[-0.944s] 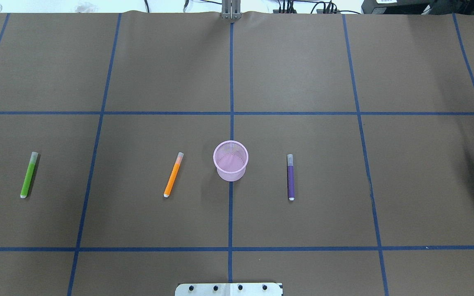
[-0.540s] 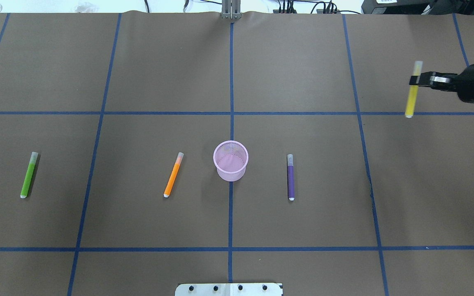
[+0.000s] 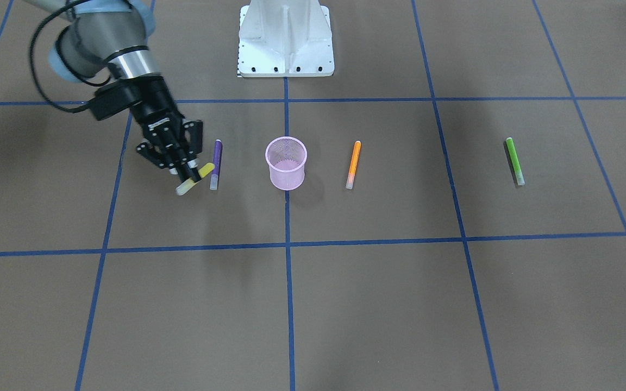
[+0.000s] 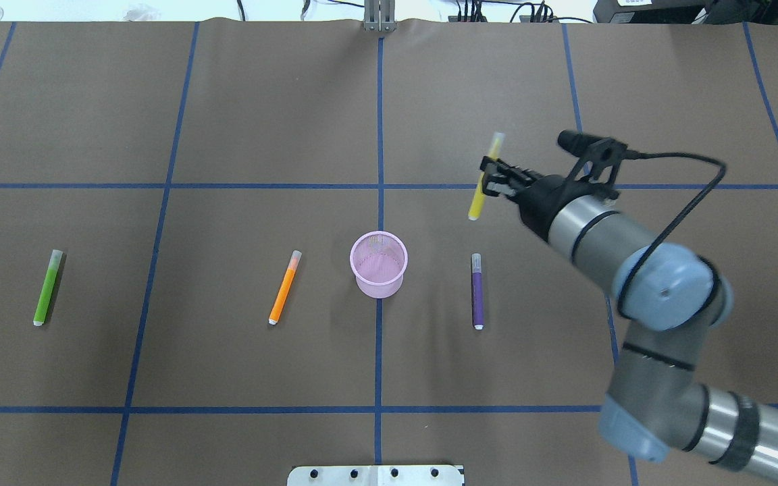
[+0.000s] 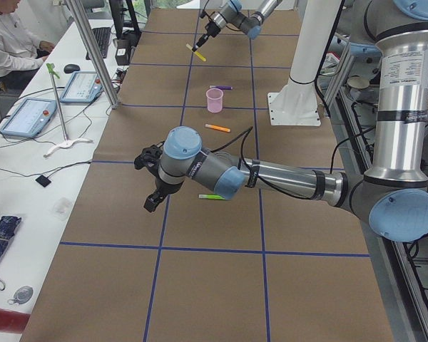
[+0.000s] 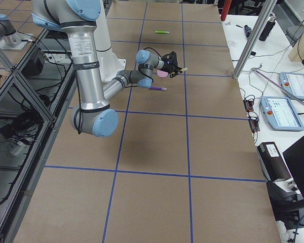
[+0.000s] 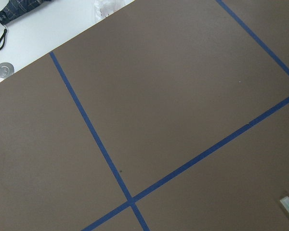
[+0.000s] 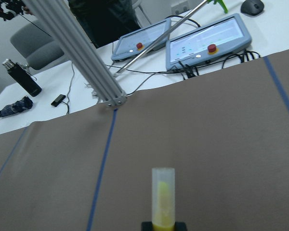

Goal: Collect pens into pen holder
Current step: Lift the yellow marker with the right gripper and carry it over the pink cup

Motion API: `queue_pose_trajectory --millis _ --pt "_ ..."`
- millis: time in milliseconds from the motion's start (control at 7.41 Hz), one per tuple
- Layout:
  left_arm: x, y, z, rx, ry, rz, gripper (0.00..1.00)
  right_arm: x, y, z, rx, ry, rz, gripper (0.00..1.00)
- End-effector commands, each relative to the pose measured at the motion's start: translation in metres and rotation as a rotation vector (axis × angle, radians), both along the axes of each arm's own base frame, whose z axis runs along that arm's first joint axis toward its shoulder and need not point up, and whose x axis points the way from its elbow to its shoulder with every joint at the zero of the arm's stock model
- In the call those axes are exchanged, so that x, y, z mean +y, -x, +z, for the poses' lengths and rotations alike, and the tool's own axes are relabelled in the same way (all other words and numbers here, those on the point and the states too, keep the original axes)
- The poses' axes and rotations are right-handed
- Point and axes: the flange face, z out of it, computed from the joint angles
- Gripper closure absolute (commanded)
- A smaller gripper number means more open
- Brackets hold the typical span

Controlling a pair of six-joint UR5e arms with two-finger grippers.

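Pink mesh cup point(image 4: 377, 289) stands upright at mid-surface, on a blue tape line of the brown paper surface point(image 4: 261, 121).

Right arm reaches in from the cup's right. Right fingers point(image 4: 497, 185) pinch the yellow pen point(image 4: 478, 202) partway along its body. Pen is raised off the surface, tilted, right of the cup and on its far side from the robot's base, apart from the rim. In the right wrist view the pale cap pokes out past the fingers.

Purple pen point(image 4: 477, 297) lies flat on the surface near the cup's right side, cap end away from the base. It lies beneath the held pen and a little nearer the base, not touching it.

Orange pen point(image 4: 284, 287) lies flat near the cup's left side, slightly slanted.

Green pen point(image 4: 46, 287) lies flat well to the cup's left, much farther out than the orange one.

Left fingers point(image 5: 150, 205) hang high over the surface near the green pen, well apart from the cup. Cannot tell whether they are spread or pressed together. The left wrist view catches only a green pen end at its lower right corner.
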Motion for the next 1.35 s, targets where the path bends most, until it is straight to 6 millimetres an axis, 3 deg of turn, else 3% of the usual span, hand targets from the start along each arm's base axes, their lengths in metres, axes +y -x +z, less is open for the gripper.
queue_pose_trajectory --millis 0,135,405,1079,1214 --pt "-0.001 -0.002 0.001 0.001 0.002 0.005 0.0 0.03 0.092 -0.087 -0.028 0.029 0.071 1.0" --pt "-0.001 -0.005 0.003 0.0 0.005 0.011 0.0 0.028 0.111 -0.104 -0.016 0.049 0.07 1.0" --pt "-0.001 -0.005 0.005 0.001 0.01 0.011 0.0 0.048 0.134 -0.093 0.017 0.045 0.073 1.0" --pt "-0.004 -0.009 0.006 0.001 0.011 0.018 0.0 0.052 0.122 -0.06 0.079 0.036 0.081 1.0" --pt "-0.005 -0.009 0.005 -0.001 0.01 0.018 0.0 0.057 0.125 -0.057 0.081 0.036 0.074 0.57"
